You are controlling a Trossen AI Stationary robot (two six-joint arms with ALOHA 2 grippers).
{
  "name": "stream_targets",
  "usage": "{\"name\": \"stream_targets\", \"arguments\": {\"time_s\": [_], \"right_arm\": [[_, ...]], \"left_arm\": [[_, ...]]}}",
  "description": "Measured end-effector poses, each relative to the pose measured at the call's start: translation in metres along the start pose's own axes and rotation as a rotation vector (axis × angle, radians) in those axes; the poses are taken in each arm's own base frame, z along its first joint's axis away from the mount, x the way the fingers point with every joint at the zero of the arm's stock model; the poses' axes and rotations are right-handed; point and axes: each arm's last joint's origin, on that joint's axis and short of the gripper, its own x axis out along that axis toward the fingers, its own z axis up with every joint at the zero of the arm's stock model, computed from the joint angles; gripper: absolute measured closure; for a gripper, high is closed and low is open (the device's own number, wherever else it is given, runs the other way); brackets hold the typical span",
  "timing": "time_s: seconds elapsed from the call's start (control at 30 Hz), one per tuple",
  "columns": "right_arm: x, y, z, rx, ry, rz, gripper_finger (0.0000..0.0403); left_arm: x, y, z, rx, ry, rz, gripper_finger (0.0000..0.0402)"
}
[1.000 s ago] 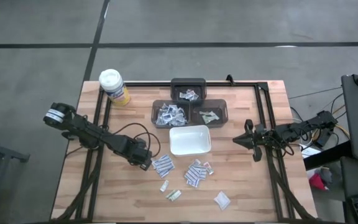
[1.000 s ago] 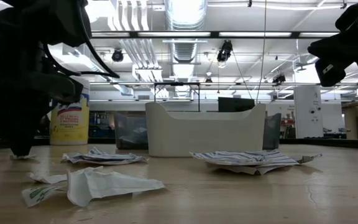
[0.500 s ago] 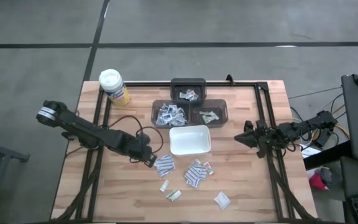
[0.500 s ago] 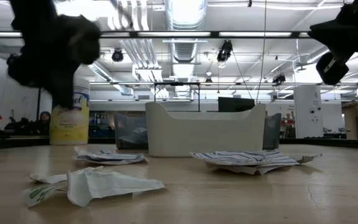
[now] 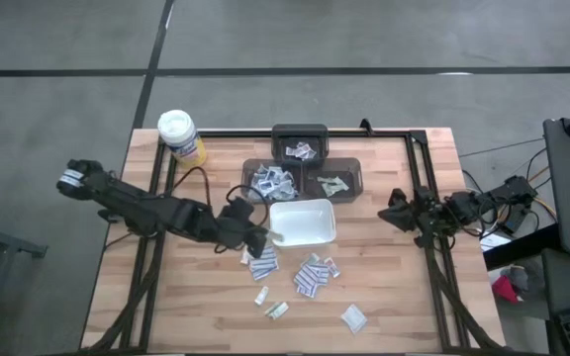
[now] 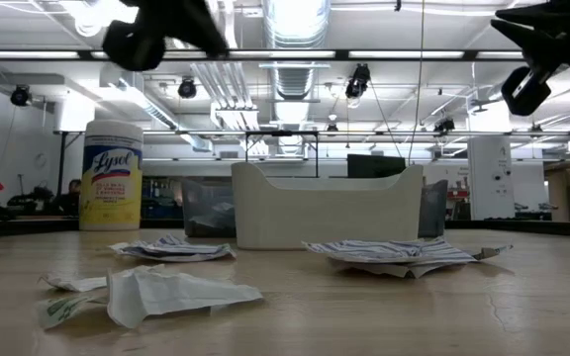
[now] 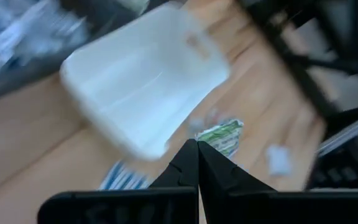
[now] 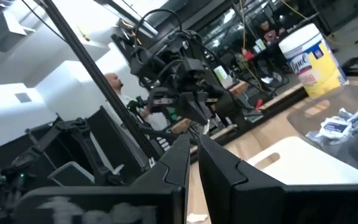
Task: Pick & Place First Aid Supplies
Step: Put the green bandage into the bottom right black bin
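Observation:
My left gripper hangs above the table at the near-left corner of the white tray. It is shut on a small greenish-white packet. More first aid supplies lie loose on the wood near the tray: striped packets, a greenish one and a white one. Others lie in three dark bins behind the tray. My right gripper waits shut and empty, raised at the table's right side. My left gripper pinches the greenish-white packet by one edge between its two fingertips. The fingers slant down toward the table's right. The rest of the packet sticks out past the tips. It hangs clear of the table, beside the tray.
A yellow wipes canister with a white lid stands at the far left corner. A black frame rail runs along the table's far and right sides. Bare wood lies at the near left.
My left gripper has risen from the table beside the striped packets and gone toward the white tray. It has tipped from pointing steeply down to a shallower slant. My right gripper has turned a little at the wrist and risen slightly.

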Motion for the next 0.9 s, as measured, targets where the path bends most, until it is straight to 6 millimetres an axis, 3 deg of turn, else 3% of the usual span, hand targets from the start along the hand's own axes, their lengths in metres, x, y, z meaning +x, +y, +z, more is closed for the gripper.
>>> {"name": "stream_targets", "arguments": {"time_s": [0.27, 0.53, 0.67, 0.9], "right_arm": [[0.0, -0.001, 0.002, 0.0, -0.035, -0.037, 0.0371], [-0.001, -0.006, 0.006, 0.002, -0.168, -0.239, 0.0371], [-0.002, -0.006, 0.008, 0.004, -0.198, -0.278, 0.0371], [-0.002, -0.007, 0.008, 0.005, -0.199, -0.279, 0.0371]], "left_arm": [[0.018, -0.025, 0.007, 0.002, -0.192, -0.155, 0.0401], [0.058, -0.034, 0.013, 0.009, -0.266, -0.15, 0.0401], [0.076, -0.04, 0.031, 0.056, -0.307, -0.111, 0.0401], [0.101, -0.047, 0.082, 0.208, -0.37, -0.074, 0.0402]]}}
